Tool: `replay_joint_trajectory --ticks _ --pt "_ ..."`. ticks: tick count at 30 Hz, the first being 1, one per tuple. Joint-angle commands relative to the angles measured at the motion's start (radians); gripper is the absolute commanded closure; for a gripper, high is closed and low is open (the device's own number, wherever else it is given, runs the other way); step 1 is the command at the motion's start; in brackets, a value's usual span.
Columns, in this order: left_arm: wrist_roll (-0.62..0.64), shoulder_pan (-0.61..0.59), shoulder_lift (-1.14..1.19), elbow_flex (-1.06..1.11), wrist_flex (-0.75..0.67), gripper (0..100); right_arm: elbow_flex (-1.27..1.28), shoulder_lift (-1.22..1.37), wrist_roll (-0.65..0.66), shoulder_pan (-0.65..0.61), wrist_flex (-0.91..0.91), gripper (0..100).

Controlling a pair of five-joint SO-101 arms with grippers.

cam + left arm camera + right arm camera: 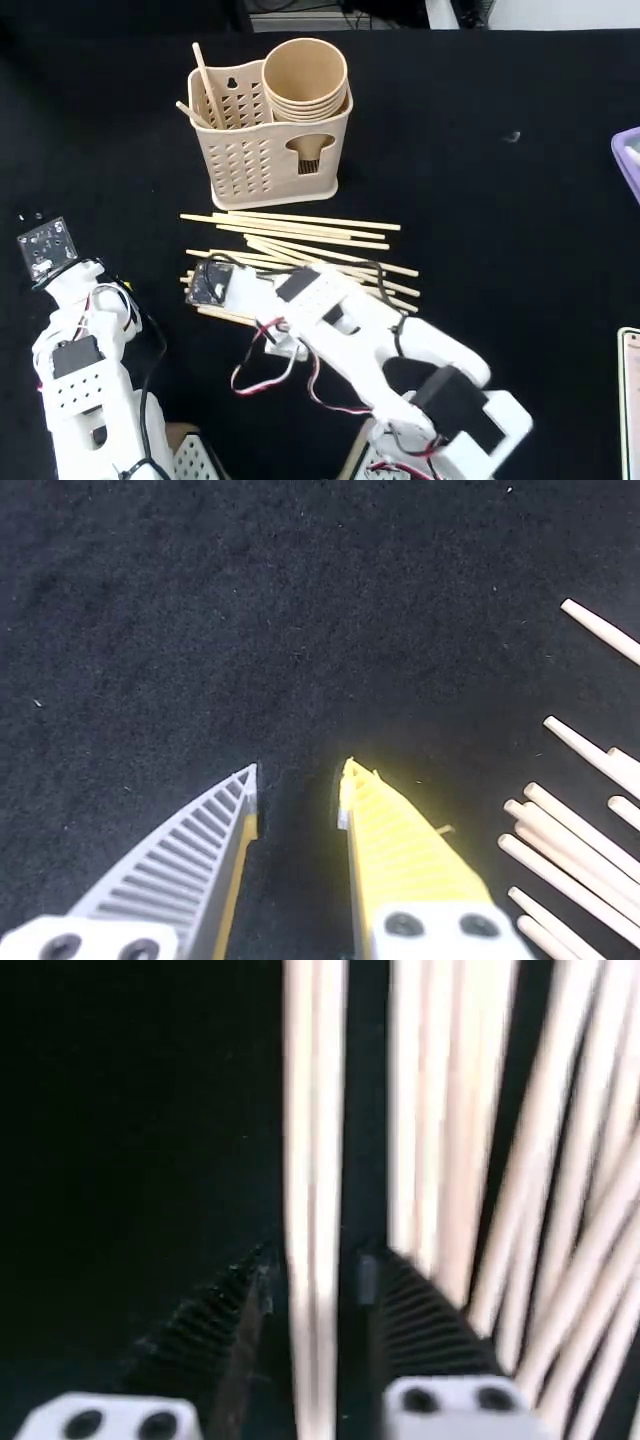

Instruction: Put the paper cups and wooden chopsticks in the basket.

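One basket (250, 165) is set at the far middle of the black cloth (520, 300). One nested stack of paper cups (305, 72), some four rims counted, fills one compartment. Two leaning chopsticks (208, 85) are seen in the other. Roughly a dozen loose chopsticks (300, 232) lie overlapped in front of the basket, too tangled for an exact count. The right gripper (315, 1270) is held part open astride two of them, not clamped. The left gripper (298, 785) is parted, nothing held, beside the pile's ends.

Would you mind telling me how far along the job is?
Done: the paper cups sit stacked in the basket, two chopsticks in its other compartment. In hand: the open right gripper straddles sticks of the loose pile. Remaining: that whole pile; the left gripper is open and empty.
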Motion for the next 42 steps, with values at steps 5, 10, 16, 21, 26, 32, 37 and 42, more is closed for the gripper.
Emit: replay_joint_trajectory --ticks 5,10,16,21,26,32,37,42 --pt "-0.002 0.001 -0.015 -0.039 -0.015 86 -0.03 -0.151 0.0 0.028 0.094 98.8" --pt "-0.002 0.001 -0.015 -0.039 -0.015 86 -0.025 -0.341 0.006 0.115 0.17 98.8" --pt "-0.002 0.001 -0.015 -0.039 -0.015 86 -0.015 -0.504 0.005 0.183 0.198 98.8" --pt "-0.002 0.001 -0.015 -0.039 -0.015 86 0.085 -0.475 0.0 0.049 0.112 98.8" --pt "-0.002 -0.004 -0.015 -0.039 -0.015 86 0.067 -0.298 -0.002 0.025 -0.02 98.5" --pt "-0.002 -0.001 -0.015 -0.039 -0.015 86 -0.004 -0.133 -0.041 0.02 -0.025 86.1" --pt "-0.002 -0.001 -0.015 -0.039 -0.015 86 -0.038 -0.084 -0.041 0.02 -0.029 87.1" --pt "-0.002 -0.001 -0.015 -0.039 -0.015 86 -0.051 -0.048 -0.041 0.02 -0.029 87.1"
